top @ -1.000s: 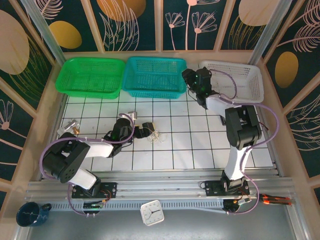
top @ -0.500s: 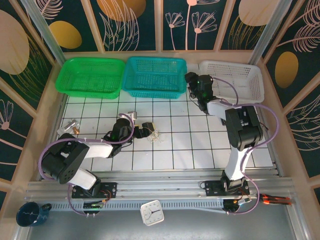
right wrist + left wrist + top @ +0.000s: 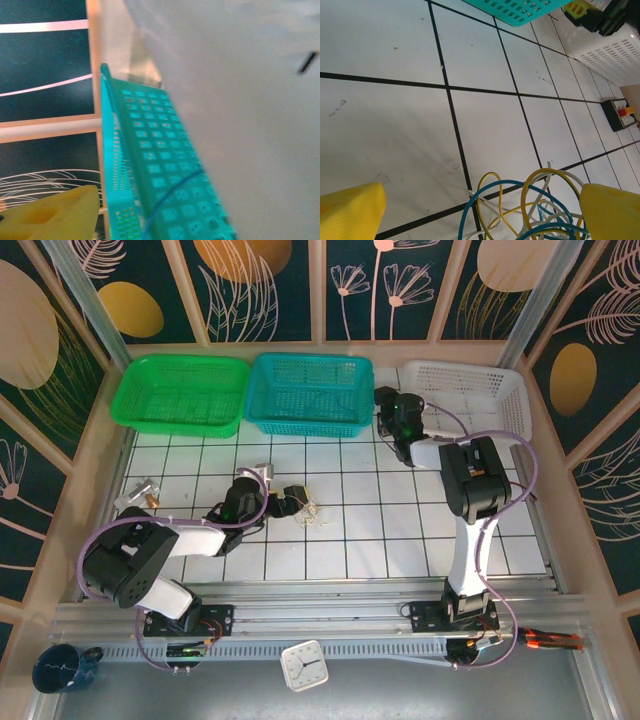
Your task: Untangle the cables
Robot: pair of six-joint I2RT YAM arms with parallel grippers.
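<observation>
A small white clock and a dark blue mug are sitting just in front of the bench's near edge, the mug by the near left corner. From that corner the left arm is reaching low across the white tiled bench toward its middle.

The left jaws are standing wide open and gripping nothing. In the left wrist view their two yellow fingers are sitting far apart at the bottom corners. The cables are lying on the tiles between and just ahead of them, as a tangle of yellow, blue and white loops. Whether a loop is touching one finger cannot be told.

From above, the cables are resting as one small heap near the middle of the bench, slightly toward the left edge. Farther off toward the right edge, a small black box with a red part is lying on the tiles.

The right arm is stretching to the far edge. The right jaws are hanging between the right end of the teal basket and the white basket. The right wrist view is blurred, with one yellow finger showing beside the teal mesh. These jaws are more than half open, but whether they are holding anything cannot be told.

A green basket is sitting in the far left corner.
</observation>
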